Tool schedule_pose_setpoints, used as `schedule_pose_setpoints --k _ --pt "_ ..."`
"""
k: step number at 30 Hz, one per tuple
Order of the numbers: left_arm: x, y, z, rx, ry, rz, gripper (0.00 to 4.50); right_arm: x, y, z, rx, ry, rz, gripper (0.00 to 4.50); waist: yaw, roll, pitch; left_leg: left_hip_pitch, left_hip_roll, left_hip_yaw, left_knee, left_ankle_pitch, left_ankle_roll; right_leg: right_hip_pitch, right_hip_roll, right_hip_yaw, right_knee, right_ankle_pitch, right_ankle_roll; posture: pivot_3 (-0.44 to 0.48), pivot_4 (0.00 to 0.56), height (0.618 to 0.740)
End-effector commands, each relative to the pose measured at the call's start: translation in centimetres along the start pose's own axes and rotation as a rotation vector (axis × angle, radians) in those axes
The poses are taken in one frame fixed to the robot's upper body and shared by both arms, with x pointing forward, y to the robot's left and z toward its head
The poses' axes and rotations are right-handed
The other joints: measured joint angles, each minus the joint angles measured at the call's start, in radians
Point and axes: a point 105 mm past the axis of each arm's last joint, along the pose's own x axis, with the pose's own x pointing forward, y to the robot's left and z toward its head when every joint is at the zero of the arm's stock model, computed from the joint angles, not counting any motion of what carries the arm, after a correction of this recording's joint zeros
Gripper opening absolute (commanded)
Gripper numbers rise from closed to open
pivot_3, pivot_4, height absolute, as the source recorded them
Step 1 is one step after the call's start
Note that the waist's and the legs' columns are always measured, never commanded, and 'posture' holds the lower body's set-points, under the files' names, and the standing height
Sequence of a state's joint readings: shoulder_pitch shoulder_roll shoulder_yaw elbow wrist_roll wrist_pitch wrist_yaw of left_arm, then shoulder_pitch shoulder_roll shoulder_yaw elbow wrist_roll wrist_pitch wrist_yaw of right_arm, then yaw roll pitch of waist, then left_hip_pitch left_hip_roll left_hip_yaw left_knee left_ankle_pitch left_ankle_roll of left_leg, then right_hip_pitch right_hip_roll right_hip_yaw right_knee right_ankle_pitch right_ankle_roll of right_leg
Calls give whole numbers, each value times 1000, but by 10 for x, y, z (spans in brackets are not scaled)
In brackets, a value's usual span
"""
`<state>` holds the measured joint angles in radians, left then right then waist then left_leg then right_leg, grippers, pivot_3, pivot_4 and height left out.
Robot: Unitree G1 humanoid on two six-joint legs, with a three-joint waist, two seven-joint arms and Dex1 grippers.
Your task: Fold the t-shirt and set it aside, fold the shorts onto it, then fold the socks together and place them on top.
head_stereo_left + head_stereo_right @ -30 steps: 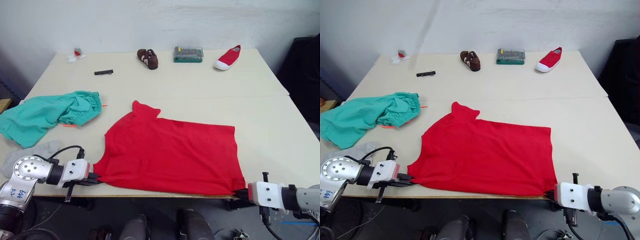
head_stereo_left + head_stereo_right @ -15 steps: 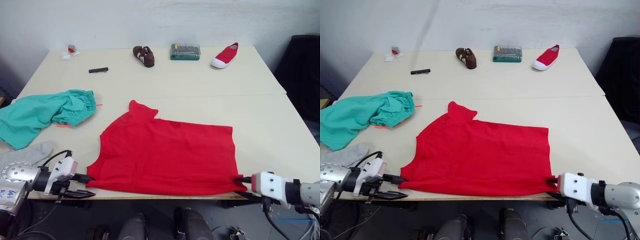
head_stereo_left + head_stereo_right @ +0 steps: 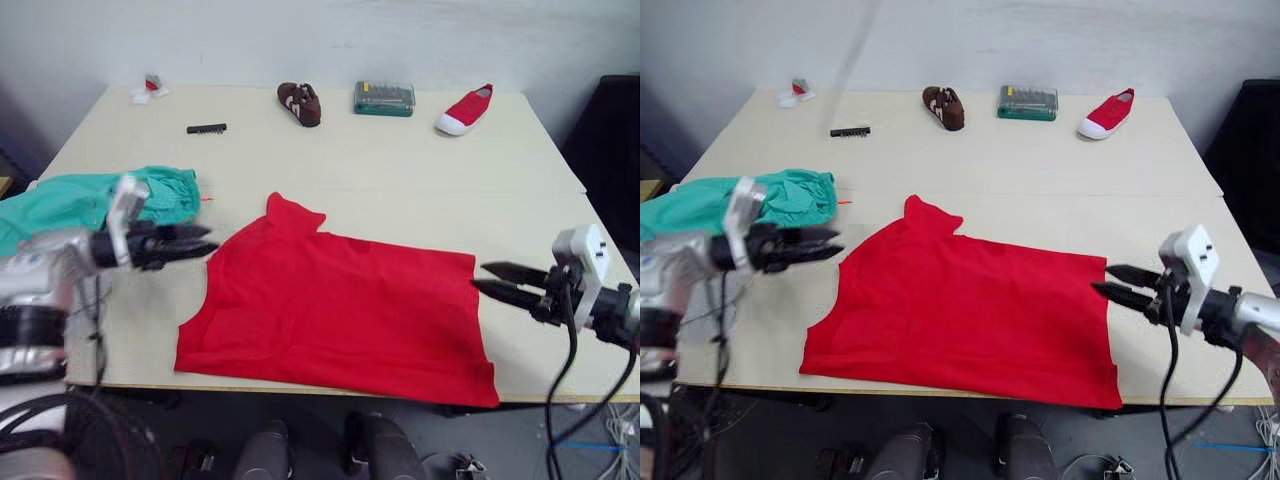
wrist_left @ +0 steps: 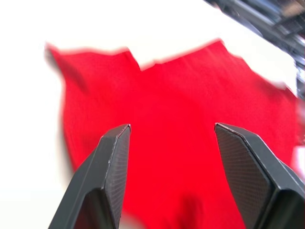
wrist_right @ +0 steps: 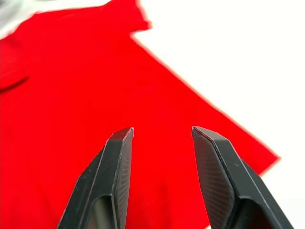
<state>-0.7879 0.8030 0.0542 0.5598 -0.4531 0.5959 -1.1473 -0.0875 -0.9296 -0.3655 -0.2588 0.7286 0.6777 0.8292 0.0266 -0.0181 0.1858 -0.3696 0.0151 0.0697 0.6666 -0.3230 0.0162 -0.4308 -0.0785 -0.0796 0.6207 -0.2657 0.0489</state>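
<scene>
The red t-shirt (image 3: pixel 340 310) lies spread flat near the table's front edge, its collar end pointing to the far left. My left gripper (image 3: pixel 205 240) hovers open and empty just off the shirt's left edge, pointing right. My right gripper (image 3: pixel 479 276) hovers open and empty at the shirt's right edge, pointing left. In both wrist views, the left gripper (image 4: pixel 170 126) and the right gripper (image 5: pixel 162 129) have spread fingers with red cloth beyond them. The teal shorts (image 3: pixel 70 195) lie bunched at the left, partly behind my left arm. The socks are hidden.
Along the table's far edge sit a brown shoe (image 3: pixel 300 103), a green tool case (image 3: pixel 383 98), a red shoe (image 3: pixel 466 108), a black bit strip (image 3: pixel 206 128) and a small white-and-red item (image 3: pixel 150 88). A dark object (image 3: pixel 612 130) stands off the right side.
Both grippers opened and let go of the shirt's front corners. They rose from the table's front edge to the shirt's left and right sides. The camera view also shifted.
</scene>
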Motion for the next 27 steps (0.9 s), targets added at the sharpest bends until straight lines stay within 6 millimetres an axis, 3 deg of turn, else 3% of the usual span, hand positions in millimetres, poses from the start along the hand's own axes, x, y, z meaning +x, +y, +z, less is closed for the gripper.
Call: schedule_pose_setpoints --k 1,5,10,13,17,27 --pt "13 20 8 9 15 152 2944 6 -17 4 29 -11 -106 1951 -10 -1 0 0 0 2 0 0 0 -1 0 1 0 0 1 0 150 740" --pt "43 25 11 44 31 199 2944 21 -30 2 42 4 -179 1951 -20 -2 1 -1 0 5 0 1 -2 -1 0 2 0 1 2 0 150 740" --pt "66 37 15 79 24 286 2944 39 -45 -7 24 76 -235 1951 -21 -3 2 -3 0 6 0 1 -2 -2 1 2 -1 2 3 0 150 740" --pt "74 45 26 78 -6 345 2944 50 -61 -14 49 108 -292 1951 -21 -5 3 -3 0 6 2 2 -1 -2 0 2 -1 2 4 0 150 740" --pt "85 44 29 84 7 355 2944 63 -65 -22 62 142 -288 1951 -25 -5 3 -4 -1 8 2 2 0 -4 0 3 0 3 5 0 150 740" --pt "101 49 5 54 110 449 2944 79 -72 -34 113 198 -305 1951 -29 -6 3 -5 -1 20 2 3 0 -12 0 5 4 5 9 0 150 740"
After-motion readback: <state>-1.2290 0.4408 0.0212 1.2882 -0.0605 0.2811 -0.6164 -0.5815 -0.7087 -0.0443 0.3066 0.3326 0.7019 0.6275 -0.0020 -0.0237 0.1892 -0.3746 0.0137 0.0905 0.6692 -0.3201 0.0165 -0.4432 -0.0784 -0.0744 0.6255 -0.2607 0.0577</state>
